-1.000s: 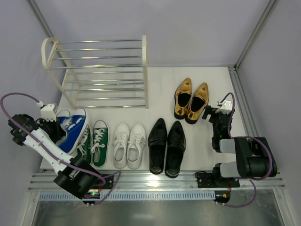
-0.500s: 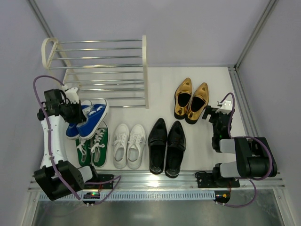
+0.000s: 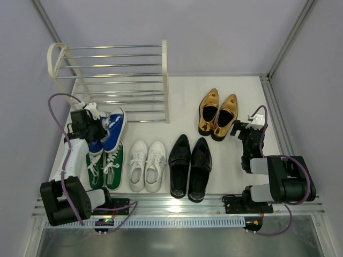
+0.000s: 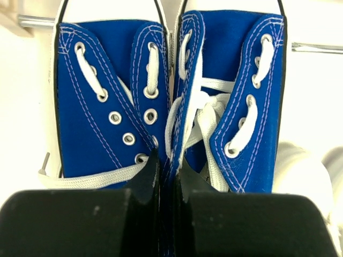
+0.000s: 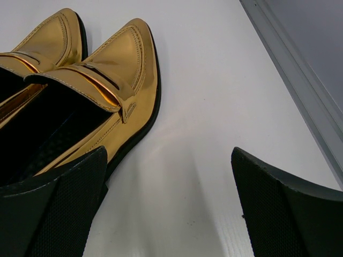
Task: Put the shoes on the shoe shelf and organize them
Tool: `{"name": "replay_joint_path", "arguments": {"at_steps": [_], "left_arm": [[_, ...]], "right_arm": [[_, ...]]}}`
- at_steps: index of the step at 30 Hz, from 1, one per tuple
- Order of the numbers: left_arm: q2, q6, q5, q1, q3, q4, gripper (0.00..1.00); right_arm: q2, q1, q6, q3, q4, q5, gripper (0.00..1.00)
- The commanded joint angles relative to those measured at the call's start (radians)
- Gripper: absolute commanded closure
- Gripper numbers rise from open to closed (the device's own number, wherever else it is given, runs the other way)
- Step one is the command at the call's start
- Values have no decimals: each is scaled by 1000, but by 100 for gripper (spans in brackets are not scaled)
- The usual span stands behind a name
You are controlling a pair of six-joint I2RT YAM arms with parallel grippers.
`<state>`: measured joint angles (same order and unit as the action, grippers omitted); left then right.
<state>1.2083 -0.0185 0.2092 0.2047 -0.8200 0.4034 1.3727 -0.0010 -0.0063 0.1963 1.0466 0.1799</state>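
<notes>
— Pale walls box in the white bench (image 3: 182, 101), and the shoe shelf (image 3: 165, 80) stands at its far left: cream end frames with chrome rods running between them.

— What sits on it?

— None of the pairs. All five are out in front of it or off to its right. Closest are the blue sneakers (image 3: 109, 130), toes pointing at the lowest front rods. In my left wrist view a bit of rod shows on either side of the shoes.

— Who has them?

— My left tool (image 3: 90, 127) does. Its fingers (image 4: 146, 184) are pinched nearly together on the two inner collars, so one grip holds both blue sneakers side by side. Whether the soles touch the bench I cannot tell.

— And around them?

— Right at their heels lie the green sneakers (image 3: 107, 163), partly covered by the blue pair as seen from above. Beside those, in one row along the near edge, come the white sneakers (image 3: 146, 166) and then the black loafers (image 3: 190, 167), all with toes pointing away from me.

— Your other side?

— My right tool (image 3: 242, 131) sits low at the right of the bench, jaws spread wide with only bare bench between them. The gold shoes (image 3: 218, 113) lie just to its left. The nearer one is close by the left finger, but I cannot tell whether they touch.
</notes>
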Motion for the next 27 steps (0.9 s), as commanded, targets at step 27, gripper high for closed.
{"name": "replay_joint_path", "arguments": {"at_steps": [27], "left_arm": [[181,-57,-148,1,236,-1233,100]], "right_arm": [[-9,1,-6,5,76,0,3]]}}
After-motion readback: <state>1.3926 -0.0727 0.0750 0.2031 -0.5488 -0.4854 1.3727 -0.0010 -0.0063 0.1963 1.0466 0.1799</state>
